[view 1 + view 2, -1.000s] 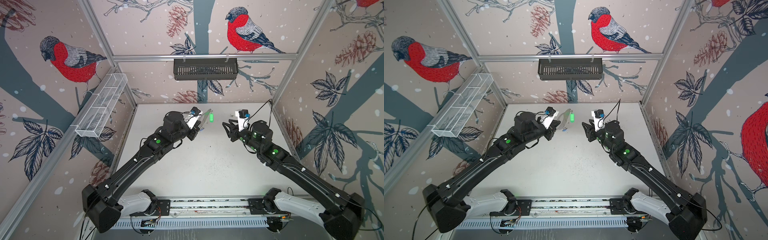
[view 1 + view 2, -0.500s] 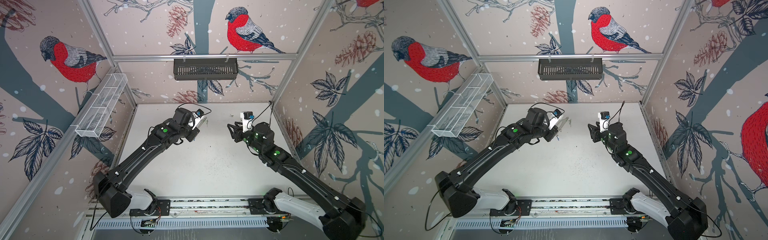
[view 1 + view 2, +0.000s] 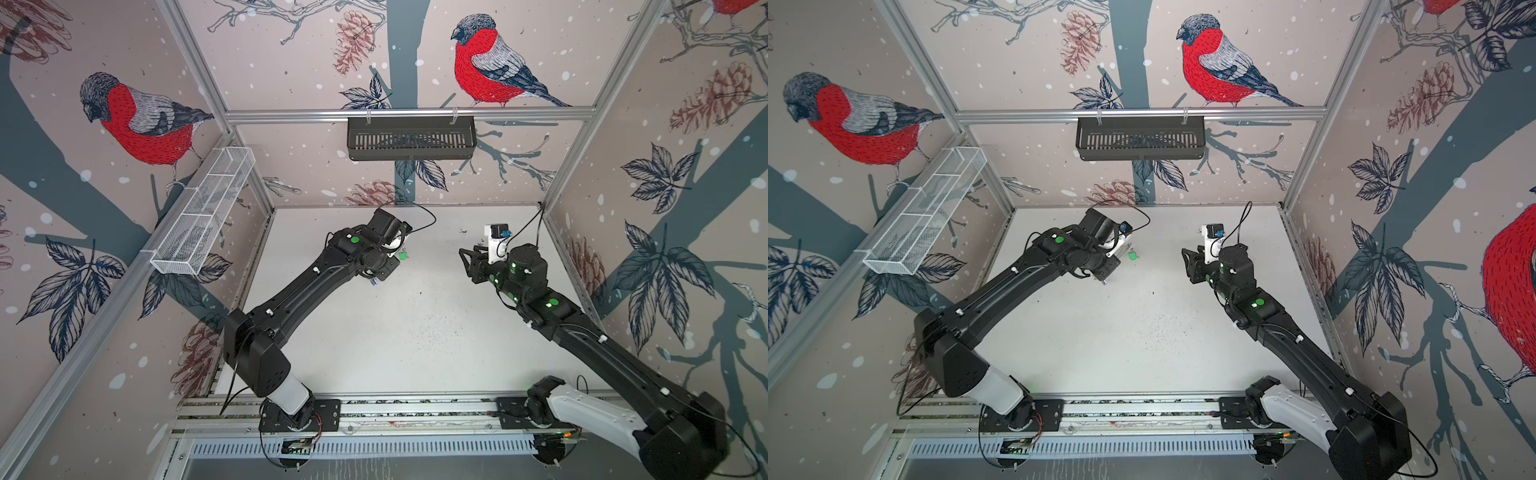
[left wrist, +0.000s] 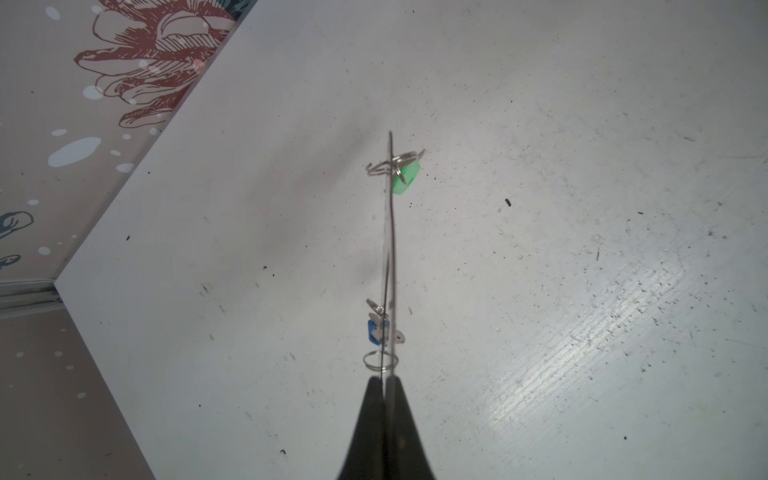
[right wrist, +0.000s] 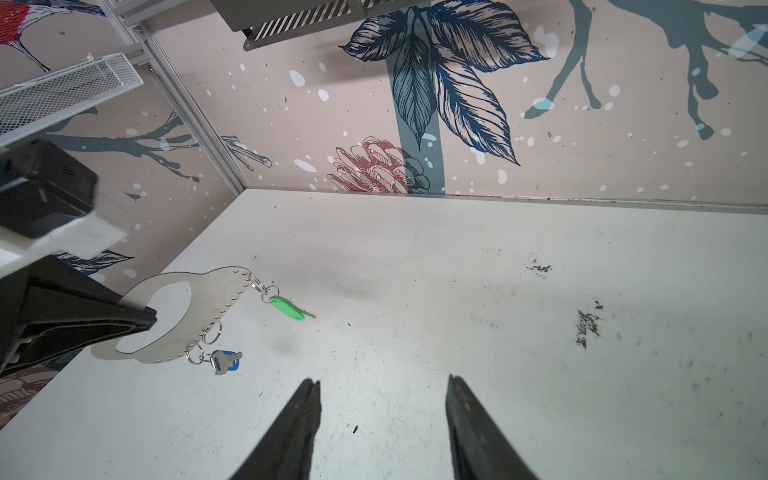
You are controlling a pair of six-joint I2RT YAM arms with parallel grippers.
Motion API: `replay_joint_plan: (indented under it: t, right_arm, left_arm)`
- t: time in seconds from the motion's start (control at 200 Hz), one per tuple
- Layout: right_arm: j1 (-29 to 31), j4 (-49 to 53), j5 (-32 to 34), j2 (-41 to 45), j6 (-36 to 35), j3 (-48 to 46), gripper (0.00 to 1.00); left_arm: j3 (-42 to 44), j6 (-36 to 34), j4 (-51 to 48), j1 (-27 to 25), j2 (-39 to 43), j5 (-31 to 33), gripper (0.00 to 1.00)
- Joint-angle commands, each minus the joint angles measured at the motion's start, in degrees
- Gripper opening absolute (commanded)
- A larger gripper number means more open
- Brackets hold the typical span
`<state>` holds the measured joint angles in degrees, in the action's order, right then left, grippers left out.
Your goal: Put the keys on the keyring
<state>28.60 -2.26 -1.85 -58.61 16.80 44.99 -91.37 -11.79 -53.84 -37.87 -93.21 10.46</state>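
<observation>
- Since a second ago, swung the left arm round and pulled the keyring [image 5: 216, 291] in: stuck out toward the right arm then, tucked by the left wrist now.
- Shifted the right arm only a little.
- Clamped tight on the keyring's curved side with the left claw [image 4: 384, 380].
- Kept the right claw [image 5: 382, 384] apart, with nothing in it.
- Held in the air over the bench [image 5: 457, 270], near its back edge, left of the middle.
- Flat, grey and shiny, with one big oval hole and a row of tiny holes along one edge.
- Hanging from little rings on that edge: the key with the green tag [image 5: 286, 308] at the far end, the key with the blue tag [image 5: 226, 360] nearer the left claw.
- One more little ring [image 5: 212, 332] beside the blue one, bare.
- White bench, scratched and dotted with dark specks.
- Walls all round with red birds, leaves and pine cones; a black basket [image 3: 409, 137] on the back one, a white wire basket [image 3: 208, 208] on the left one.
</observation>
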Motion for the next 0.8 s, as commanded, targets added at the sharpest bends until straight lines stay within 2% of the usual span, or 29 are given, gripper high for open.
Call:
replay_joint_plan:
  t: [0.0,0.28,0.52,0.795]
  right_arm:
    - [-0.4,-1.6,-1.3,-0.2,1.7,-0.1,0.51]
    - [-2.1,-0.6,-2.1,-0.5,2.8,-0.8,0.51]
    - [-4.3,-0.6,-3.4,-0.4,3.3,-1.4,0.52]
    - [-6.1,-0.4,-4.7,-0.8,4.0,-1.2,0.52]
  left_arm:
    - [-3.1,0.7,-5.7,-0.1,-3.5,2.2,0.00]
    - [-11.7,0.6,-13.2,1.1,-13.9,5.7,0.00]
    - [-12.5,-3.7,-5.9,3.4,-13.3,-10.8,0.00]
    - [-15.0,-3.8,-2.0,4.2,-18.3,-21.9,0.00]
